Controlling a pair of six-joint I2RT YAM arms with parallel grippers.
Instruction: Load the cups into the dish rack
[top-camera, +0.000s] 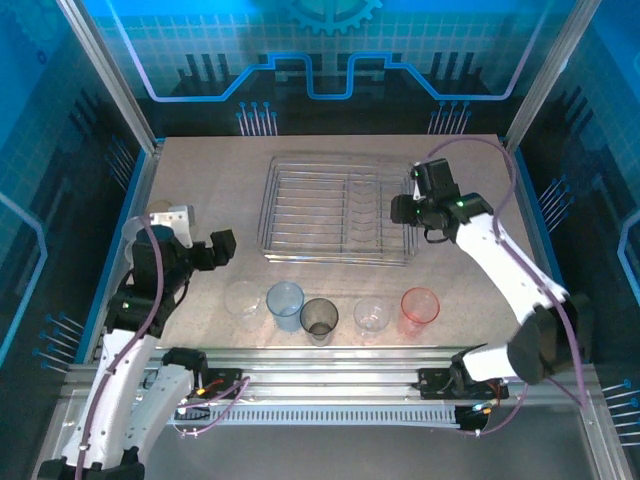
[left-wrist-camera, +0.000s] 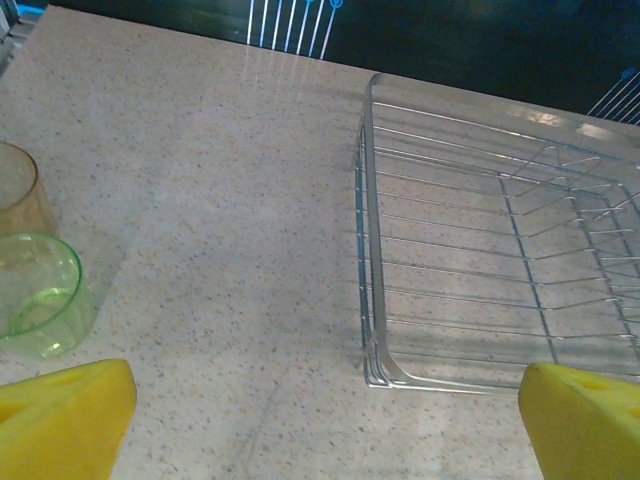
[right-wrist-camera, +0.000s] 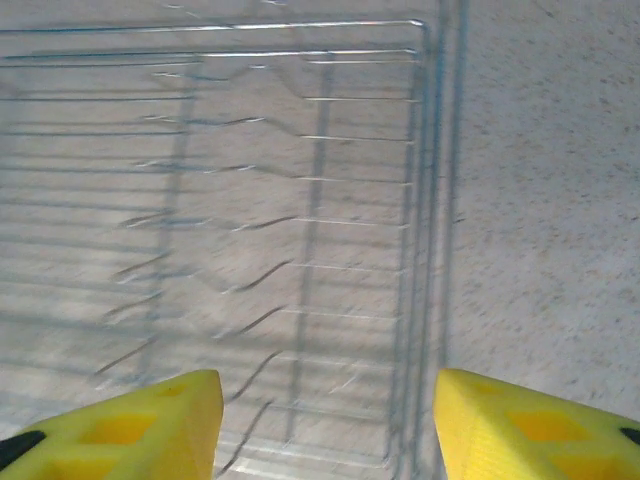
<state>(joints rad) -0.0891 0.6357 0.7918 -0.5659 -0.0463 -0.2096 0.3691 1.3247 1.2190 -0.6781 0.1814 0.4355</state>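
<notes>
At mid-table, dish rack (top-camera: 330, 212), long axis left-right, cups (top-camera: 319, 320) upright — left jaws wide, right jaws parted.

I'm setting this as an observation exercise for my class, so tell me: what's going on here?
Two robot arms are loading cups into a wire dish rack, which looks empty so far. The right arm's fingers hover open over the rack's right end, holding nothing. The left arm's fingers are open too, left of the rack, near a green cup and an amber cup. Five more stand in a row near the arms: a clear cup, a blue cup, a grey cup, a second clear cup and a pink-red cup.
</notes>
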